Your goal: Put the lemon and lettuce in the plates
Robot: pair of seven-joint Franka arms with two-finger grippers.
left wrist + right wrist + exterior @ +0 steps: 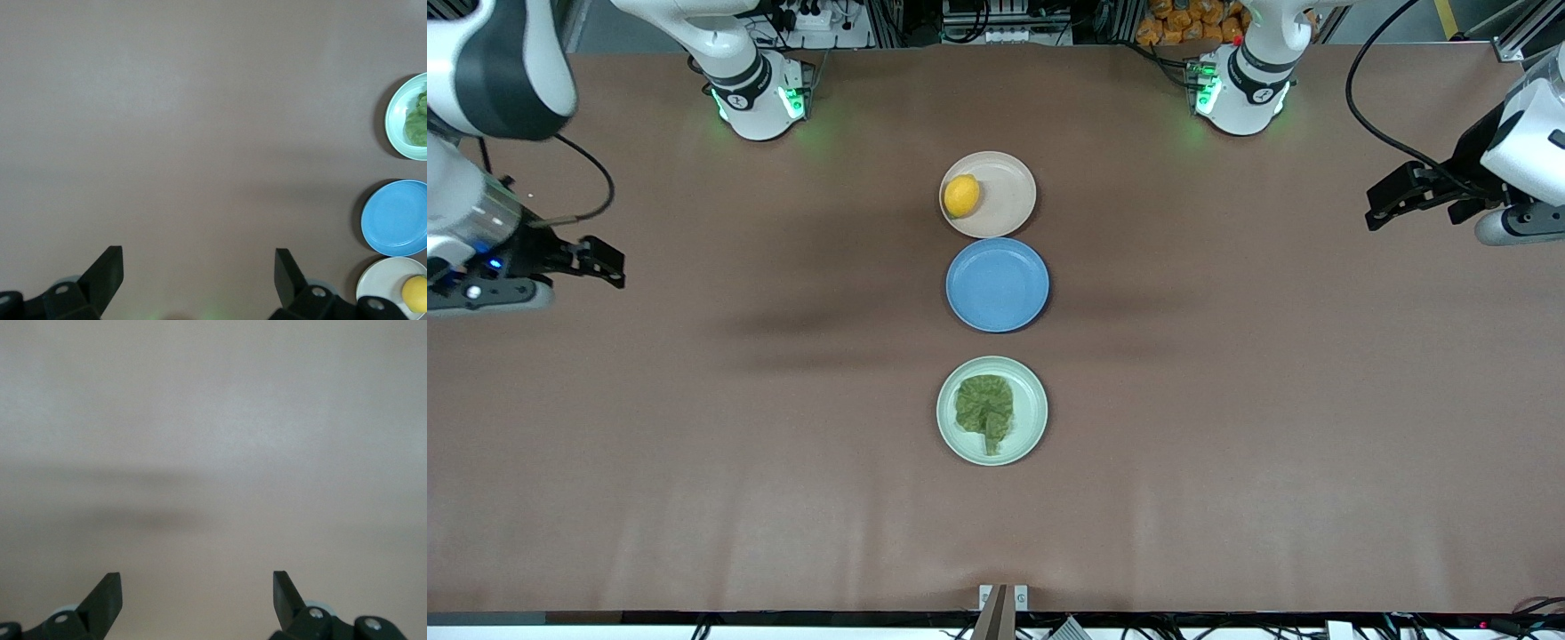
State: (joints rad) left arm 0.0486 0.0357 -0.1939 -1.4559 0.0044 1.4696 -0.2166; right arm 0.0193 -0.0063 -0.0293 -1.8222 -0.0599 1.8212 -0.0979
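From the front, the lemon (961,196) sits at nine o'clock in the beige plate (1005,209) and the lettuce (986,412) lies in the green plate (1034,411), so nothing seems left to fetch. The left wrist view shows the left gripper (199,273) spread and empty over bare table (200,120), three plates at the right edge; the right wrist view shows the right gripper (197,595) likewise spread over bare table at its own end

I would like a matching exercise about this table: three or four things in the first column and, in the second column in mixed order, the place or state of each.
Column one:
1. lemon
2. lettuce
3. blue plate
4. left gripper

Column two:
A. holds nothing, between the two other plates
B. open, up in the air over the left arm's end of the table
C. lying in the beige-pink plate
D. lying in the mint green plate

Pairs: 1-C, 2-D, 3-A, 4-B
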